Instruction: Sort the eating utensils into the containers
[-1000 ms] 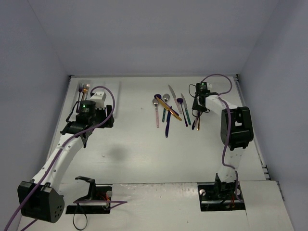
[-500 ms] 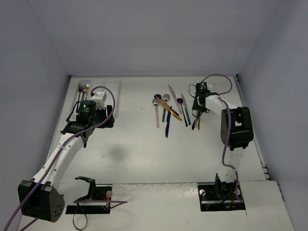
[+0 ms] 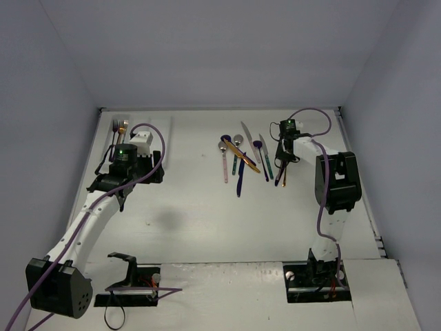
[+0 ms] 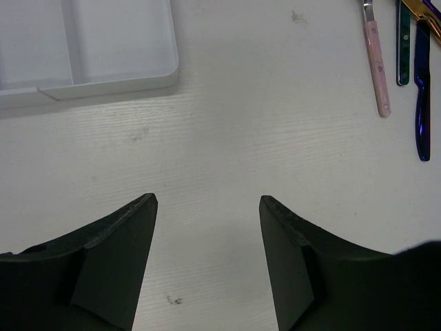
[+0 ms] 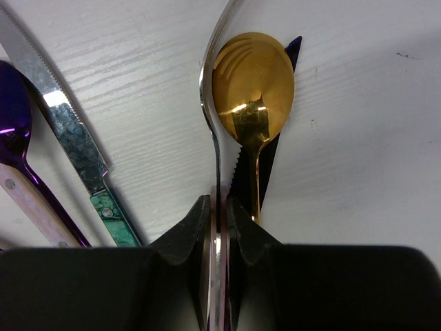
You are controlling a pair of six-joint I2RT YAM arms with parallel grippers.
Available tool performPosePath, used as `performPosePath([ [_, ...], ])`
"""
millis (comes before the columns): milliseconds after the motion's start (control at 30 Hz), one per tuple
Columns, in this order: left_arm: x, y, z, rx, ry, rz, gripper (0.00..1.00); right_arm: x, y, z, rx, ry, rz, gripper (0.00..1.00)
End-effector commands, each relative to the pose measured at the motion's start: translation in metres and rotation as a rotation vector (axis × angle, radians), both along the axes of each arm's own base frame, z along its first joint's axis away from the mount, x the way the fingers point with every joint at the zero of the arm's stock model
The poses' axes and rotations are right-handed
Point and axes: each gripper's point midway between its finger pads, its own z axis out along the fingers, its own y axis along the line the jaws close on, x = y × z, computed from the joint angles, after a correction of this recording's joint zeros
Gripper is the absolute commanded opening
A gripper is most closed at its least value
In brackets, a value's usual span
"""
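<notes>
In the right wrist view, the right gripper [image 5: 219, 207] is seen closed on a silver utensil [image 5: 209, 110]. The utensil is held edge-on between the fingers and runs away from them; whether it is a spoon or a fork cannot be told. Just to its right a gold spoon [image 5: 253, 76] is laid bowl-up over a dark knife [image 5: 270, 162]. To the left a teal knife [image 5: 93, 172] and then a purple spoon [image 5: 14, 110] are found.

The left gripper [image 4: 207, 200] is held open over the bare table [image 4: 227, 138], with nothing between its fingers. The tray [image 4: 103, 76] is seen beyond it to the left, and a pink-handled utensil [image 4: 377, 69] well off to the right. In the top view, three forks [image 3: 119, 126] are laid at the tray's far left corner.

Compared with a second ago, the right gripper has closed slightly, while the left arm is unchanged.
</notes>
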Motion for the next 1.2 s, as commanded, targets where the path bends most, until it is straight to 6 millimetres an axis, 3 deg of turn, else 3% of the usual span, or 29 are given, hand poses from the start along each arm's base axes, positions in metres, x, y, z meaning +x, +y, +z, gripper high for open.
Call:
performPosePath([
  [0,0.016,-0.005,0.037,-0.020,-0.117,-0.015,0.58,0.013,-0.007,0.030,-0.026,-0.080,-0.026,0.01],
  [133,0.013,-0.014,0.038,-0.041,-0.116,-0.047,0.58,0.017,0.000,0.058,0.003,-0.142,-0.022,0.00],
  [200,0.009,-0.027,0.043,-0.045,-0.129,-0.087,0.58,0.016,0.010,0.078,0.034,-0.181,-0.012,0.00],
  [333,0.003,-0.051,0.051,-0.051,-0.146,-0.129,0.58,0.006,0.040,0.097,0.100,-0.217,0.005,0.00],
  [500,-0.011,-0.095,0.060,-0.052,-0.189,-0.191,0.58,-0.017,0.077,0.115,0.212,-0.239,0.018,0.00],
  [533,-0.017,-0.113,0.064,-0.066,-0.209,-0.234,0.58,-0.020,0.083,0.118,0.230,-0.241,0.028,0.00],
  [700,-0.025,-0.164,0.082,-0.086,-0.303,-0.279,0.58,-0.036,0.108,0.140,0.339,-0.260,0.051,0.00],
  [767,-0.034,-0.192,0.085,-0.080,-0.337,-0.331,0.58,-0.042,0.113,0.144,0.362,-0.266,0.044,0.00],
  [1000,-0.043,-0.256,0.091,-0.002,-0.477,-0.423,0.58,-0.060,0.128,0.167,0.483,-0.282,0.013,0.00],
  [1167,-0.042,-0.278,0.094,0.025,-0.538,-0.486,0.58,-0.070,0.137,0.180,0.541,-0.278,-0.007,0.00],
])
